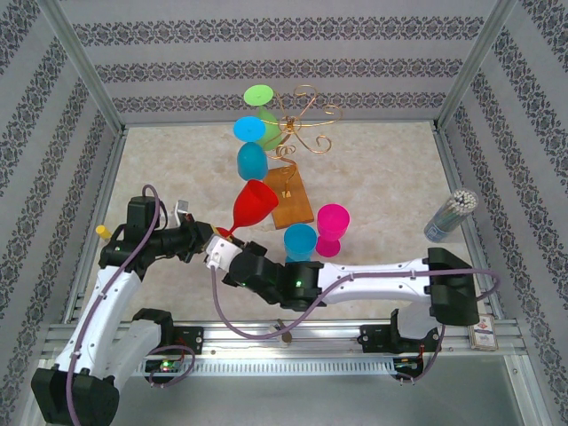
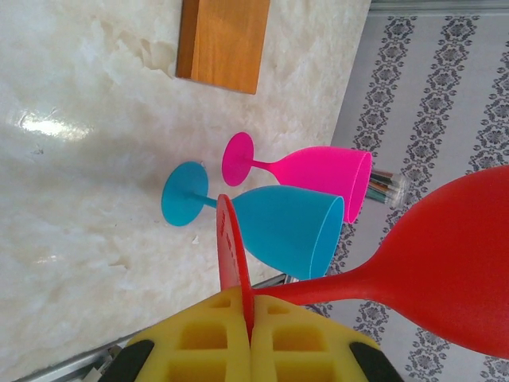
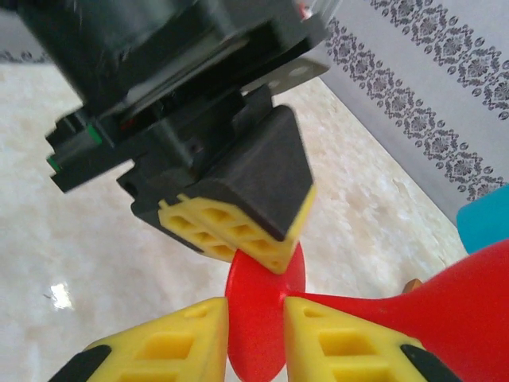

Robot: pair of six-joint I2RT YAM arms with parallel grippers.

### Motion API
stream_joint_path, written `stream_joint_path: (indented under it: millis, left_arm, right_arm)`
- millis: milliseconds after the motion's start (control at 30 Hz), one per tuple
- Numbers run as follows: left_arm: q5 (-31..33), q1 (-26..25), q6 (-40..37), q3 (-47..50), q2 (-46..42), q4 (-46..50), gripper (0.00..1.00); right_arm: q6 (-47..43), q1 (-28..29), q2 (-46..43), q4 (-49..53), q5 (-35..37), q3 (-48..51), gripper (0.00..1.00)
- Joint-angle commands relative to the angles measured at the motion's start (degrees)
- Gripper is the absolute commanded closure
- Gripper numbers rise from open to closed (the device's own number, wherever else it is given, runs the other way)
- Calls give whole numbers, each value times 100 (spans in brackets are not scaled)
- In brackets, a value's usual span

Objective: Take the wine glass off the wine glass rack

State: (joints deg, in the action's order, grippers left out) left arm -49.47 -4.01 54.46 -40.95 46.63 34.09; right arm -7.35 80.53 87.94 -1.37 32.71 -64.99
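The gold wire wine glass rack [image 1: 303, 117] stands on its orange-brown wooden base [image 1: 289, 197] at the back centre. Green [image 1: 260, 95] and cyan [image 1: 248, 130] glasses still hang on its left side. A red wine glass [image 1: 251, 206] is off the rack, tilted in the air in front of the base. My left gripper [image 1: 213, 234] [image 2: 248, 306] is shut on the rim of its round foot [image 2: 232, 255]. My right gripper [image 1: 224, 254] [image 3: 256, 314] is open, its yellow fingers [image 3: 171, 342] on either side of the same red foot [image 3: 258, 290], just below the left gripper's pads [image 3: 238, 231].
A cyan glass [image 1: 300, 241] [image 2: 278, 227] and a pink glass [image 1: 333, 226] [image 2: 318, 171] stand on the marble table right of the wooden base. A cup of sticks [image 1: 451, 216] is at the right wall. Metal frame posts bound the table.
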Motion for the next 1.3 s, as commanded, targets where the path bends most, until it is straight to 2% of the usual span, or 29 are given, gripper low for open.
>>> stream_joint_path:
  millis: [0,167,400,533,700,1000,1267]
  left_arm:
    - [-54,32,-120,107,-232,-326,100]
    - [-47,32,-112,311,-472,-460,100]
    - [-75,32,30,645,-729,-960,100]
    - [-158,32,204,889,-837,-1439,100]
    - [-229,32,363,1127,-991,-1820,100]
    - [-344,32,794,1645,-1235,-2730,100]
    - [-297,32,610,1634,-1249,-2507,100]
  right_arm:
    - [557,87,-428,316,-279,-220,73]
    - [1062,55,-917,849,-649,-377,69]
    - [1867,-397,-1325,1967,-1510,-875,61]
    - [2157,-651,-1560,2252,-1874,-1022,48]
    - [2504,-1160,-1868,2425,-2503,-1094,39]
    - [3003,-2206,-2005,2549,-3834,-1077,36]
    - [2882,-2458,-1701,2562,-4271,-1317,36]
